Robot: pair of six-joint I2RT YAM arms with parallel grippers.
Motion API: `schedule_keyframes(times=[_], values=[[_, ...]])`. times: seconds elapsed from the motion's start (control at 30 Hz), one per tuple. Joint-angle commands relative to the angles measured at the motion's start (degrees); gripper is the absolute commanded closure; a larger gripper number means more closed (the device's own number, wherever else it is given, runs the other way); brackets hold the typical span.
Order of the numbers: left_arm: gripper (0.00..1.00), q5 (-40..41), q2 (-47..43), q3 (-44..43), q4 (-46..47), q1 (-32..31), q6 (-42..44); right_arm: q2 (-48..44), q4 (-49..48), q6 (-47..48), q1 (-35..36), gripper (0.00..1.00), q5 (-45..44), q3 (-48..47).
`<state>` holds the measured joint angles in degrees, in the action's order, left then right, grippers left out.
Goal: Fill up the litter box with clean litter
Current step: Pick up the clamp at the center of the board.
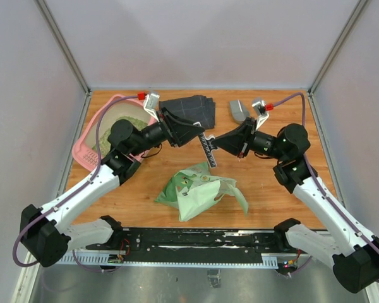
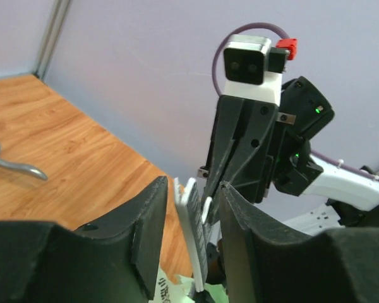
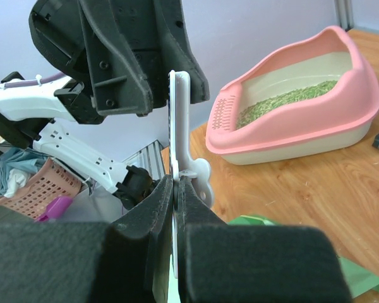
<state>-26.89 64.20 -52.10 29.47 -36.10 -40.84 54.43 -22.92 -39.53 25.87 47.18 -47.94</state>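
Note:
The pink litter box [image 1: 87,140] stands at the far left with greenish-tan clean litter [image 1: 130,122] inside; both also show in the right wrist view, the box [image 3: 303,129] and the litter [image 3: 284,100]. My right gripper [image 1: 217,144] [image 3: 177,182] is shut on a white-and-black bag clip [image 1: 208,150] [image 3: 179,120], held upright above the table's middle. My left gripper [image 1: 199,136] [image 2: 192,187] is open, its jaws on either side of the clip [image 2: 196,230] with a gap on each side.
A green-and-white printed bag [image 1: 199,189] lies crumpled at the near middle, below both grippers. A dark grey folded cloth [image 1: 191,110] and a grey metal scoop [image 1: 239,111] [image 2: 12,165] lie at the back.

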Motion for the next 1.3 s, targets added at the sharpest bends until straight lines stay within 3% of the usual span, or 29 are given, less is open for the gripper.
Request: schedule_keyframes(times=[0.0, 0.03, 0.1, 0.17, 0.27, 0.37, 0.47, 0.6, 0.73, 0.93, 1.0, 1.13, 1.27], values=[[0.70, -1.98, -0.34, 0.74, 3.78, 0.41, -1.24, 0.23, -2.72, -0.47, 1.97, 0.97, 0.81, -0.58], [0.78, -1.78, -0.55, 0.91, 3.61, 0.41, -1.55, 0.12, -1.94, 0.17, 2.00, 0.95, 0.96, -0.49], [0.90, -3.04, -0.83, 1.35, 4.67, 0.41, -1.87, -0.57, 0.99, 2.59, 2.00, 0.82, 0.86, 0.04], [0.99, -5.16, -0.65, 1.03, 4.46, 0.41, -1.90, -1.53, 3.75, 6.67, 2.04, 0.64, 1.49, 0.74], [1.00, -11.52, 0.56, -3.19, -1.74, 0.41, 2.94, -3.21, 10.61, 15.34, 1.92, 0.42, 7.30, -0.17], [1.00, -16.22, 0.92, -4.73, -5.12, 0.41, 7.17, -4.23, 21.21, 24.64, 1.99, 0.28, 9.58, -2.94], [1.00, -21.02, 1.78, -6.34, -7.89, 0.41, 10.88, -2.96, 24.75, 28.22, 1.99, 0.17, 11.06, -5.07], [1.00, -23.59, 2.74, -9.28, -14.49, 0.41, 16.05, 0.95, 36.00, 34.27, 2.25, 0.16, 10.54, -12.59], [1.00, -22.78, 1.65, -8.73, -14.05, 0.41, 16.61, 2.53, 35.57, 34.37, 3.48, 0.23, 8.42, -14.18], [1.00, -19.04, -0.68, -6.20, -8.98, 0.41, 14.44, 3.65, 21.30, 23.66, 5.84, 0.39, 5.48, -8.90], [1.00, -16.38, -2.63, -3.13, -2.92, 0.41, 11.07, 2.38, 15.02, 19.33, 5.86, 0.37, 0.83, -4.96], [1.00, -11.57, -5.38, 0.85, 5.73, 0.41, 6.08, -1.33, -6.37, 8.45, 5.94, 0.36, -3.85, 5.10], [1.00, -7.95, -6.98, 2.20, 9.63, 0.41, 2.35, -1.84, -14.56, 3.32, 7.18, 0.42, -7.79, 6.97]])
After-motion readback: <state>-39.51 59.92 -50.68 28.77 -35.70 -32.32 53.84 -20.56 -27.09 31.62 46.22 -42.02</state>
